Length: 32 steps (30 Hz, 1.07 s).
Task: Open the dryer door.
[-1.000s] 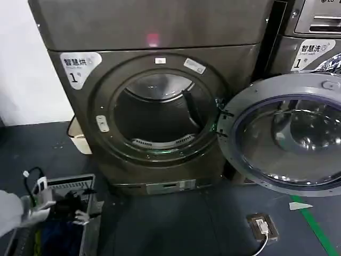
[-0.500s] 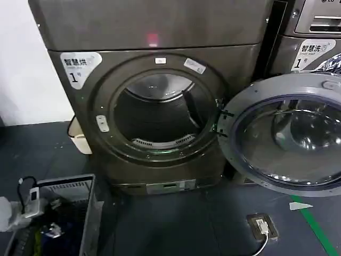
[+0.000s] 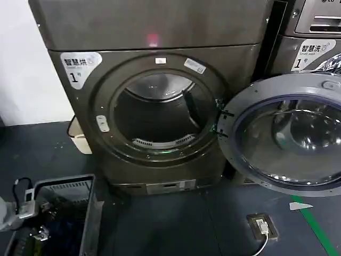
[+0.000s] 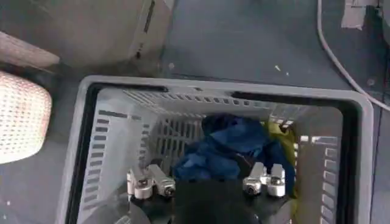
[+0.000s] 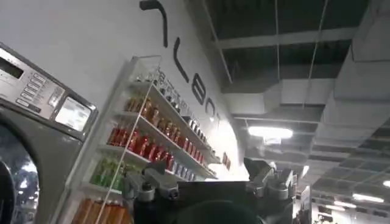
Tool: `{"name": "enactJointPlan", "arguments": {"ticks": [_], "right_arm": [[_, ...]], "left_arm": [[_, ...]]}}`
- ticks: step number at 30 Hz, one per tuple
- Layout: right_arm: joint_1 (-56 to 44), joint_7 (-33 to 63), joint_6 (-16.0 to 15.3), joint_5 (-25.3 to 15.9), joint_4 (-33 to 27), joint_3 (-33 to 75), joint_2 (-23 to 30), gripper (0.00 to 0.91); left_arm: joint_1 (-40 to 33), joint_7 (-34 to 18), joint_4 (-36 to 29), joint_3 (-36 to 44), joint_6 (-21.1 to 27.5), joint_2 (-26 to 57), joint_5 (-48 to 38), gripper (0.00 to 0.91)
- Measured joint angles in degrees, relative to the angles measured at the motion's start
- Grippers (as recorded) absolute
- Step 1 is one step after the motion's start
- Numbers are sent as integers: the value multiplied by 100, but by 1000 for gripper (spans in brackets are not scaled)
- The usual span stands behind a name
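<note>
The dryer door stands swung wide open to the right of the dark grey-brown dryer, its grey inner side and tinted glass facing me. The drum opening is bare and dark. My left gripper hangs low at the near left over a grey laundry basket, far from the door. In the left wrist view this gripper is open above blue clothes in the basket, holding nothing. My right gripper points up at the ceiling, open and empty.
A lighter grey machine stands behind the open door. A floor socket with a white cable and a green tape line lie at the near right. A white bin sits left of the dryer. Shelves of bottles show in the right wrist view.
My left arm has drawn back towards the lower left edge and sunk lower over the basket. The dryer door has not moved.
</note>
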Motion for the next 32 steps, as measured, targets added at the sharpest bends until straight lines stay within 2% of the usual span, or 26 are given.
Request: {"name": "enactJointPlan", "arguments": {"ticks": [32], "right_arm": [[17,-20,49,-14,15,43,109,907]], "left_arm": [[-41,108,14,3,-44,230,115,907]]}}
